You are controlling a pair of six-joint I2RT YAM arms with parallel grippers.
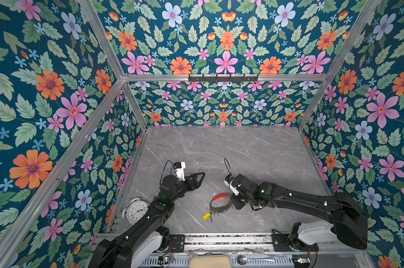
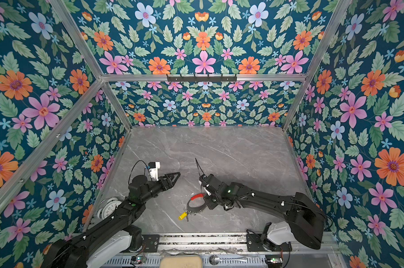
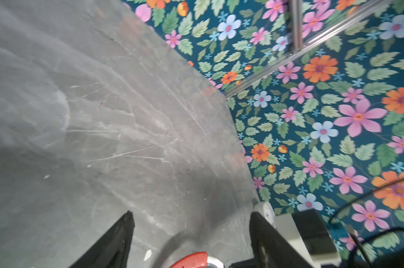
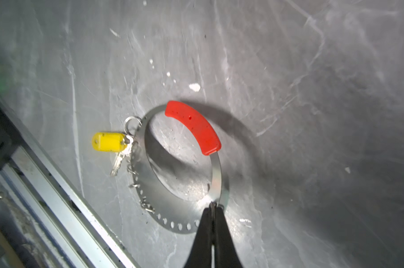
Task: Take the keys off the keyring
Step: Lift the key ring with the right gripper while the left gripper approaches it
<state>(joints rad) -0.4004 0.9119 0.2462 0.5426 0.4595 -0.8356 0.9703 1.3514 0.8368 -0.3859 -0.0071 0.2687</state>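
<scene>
The keyring, a flat silver hoop with a red section, sits tilted above the marble table near its front, throwing a shadow. My right gripper is shut on the hoop's rim opposite the keys. A silver key with a yellow tag hangs from a small ring on the rim. In both top views the keyring sits between the arms, with the yellow tag at its near left. My left gripper is open and empty, up and left of the hoop.
A white alarm clock lies at the table's left edge beside the left arm. A metal rail runs along the front, with a spoon and a beige pad beyond it. Floral walls enclose the table.
</scene>
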